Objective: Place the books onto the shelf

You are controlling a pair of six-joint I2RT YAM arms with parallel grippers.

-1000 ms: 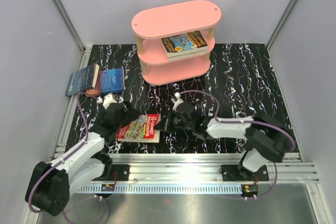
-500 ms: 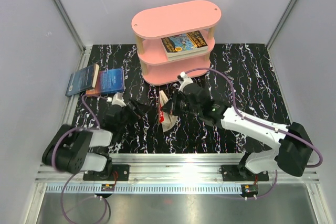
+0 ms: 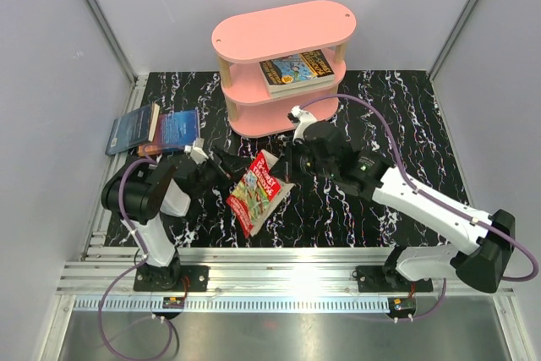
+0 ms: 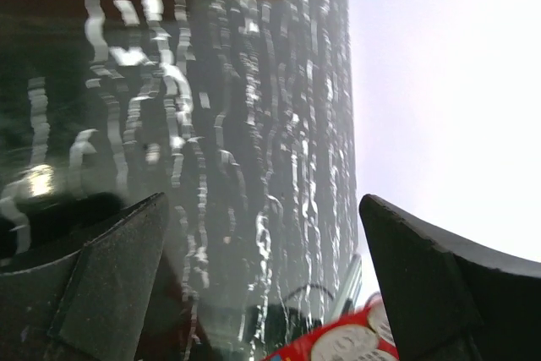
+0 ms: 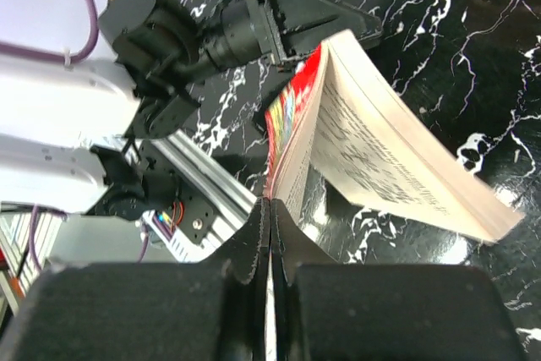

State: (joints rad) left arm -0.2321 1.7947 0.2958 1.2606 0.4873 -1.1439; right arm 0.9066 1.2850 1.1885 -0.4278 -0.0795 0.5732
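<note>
Red paperback (image 3: 256, 194) held by its cover
My right gripper (image 5: 269, 213) pinches it; my left gripper (image 4: 262, 281) gapes wide beside it.

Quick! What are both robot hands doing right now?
Left end effector: open, empty.
Right end effector: closed on the red book.

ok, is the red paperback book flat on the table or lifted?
Lifted and tilted: the right gripper pinches one edge of the red paperback book, which slants off the black marbled table.
</note>
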